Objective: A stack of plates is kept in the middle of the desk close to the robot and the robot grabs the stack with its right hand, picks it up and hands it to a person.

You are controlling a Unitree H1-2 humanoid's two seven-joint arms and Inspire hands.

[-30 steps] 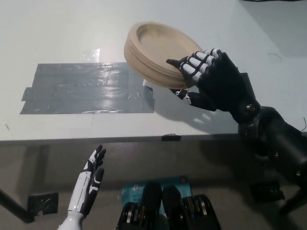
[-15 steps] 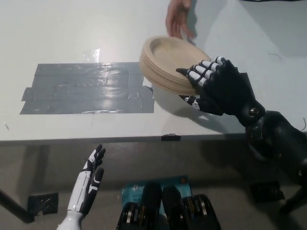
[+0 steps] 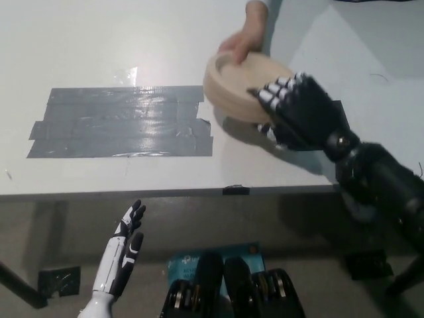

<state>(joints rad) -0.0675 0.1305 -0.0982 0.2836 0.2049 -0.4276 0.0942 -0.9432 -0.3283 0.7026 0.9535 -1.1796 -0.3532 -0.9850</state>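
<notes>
While my black right hand [image 3: 298, 112] grips the near right rim of the stack of plates [image 3: 240, 89], fingers curled over its edge and thumb beneath, the stack hangs tilted above the white surface [image 3: 99, 46]; a person's hand [image 3: 246, 38] reaches in from the far side and clasps the opposite rim; just left of the stack lie strips of grey tape [image 3: 119, 121] stuck flat on the surface; my white left hand [image 3: 122, 255] rests below the near edge, fingers apart, holding nothing.
</notes>
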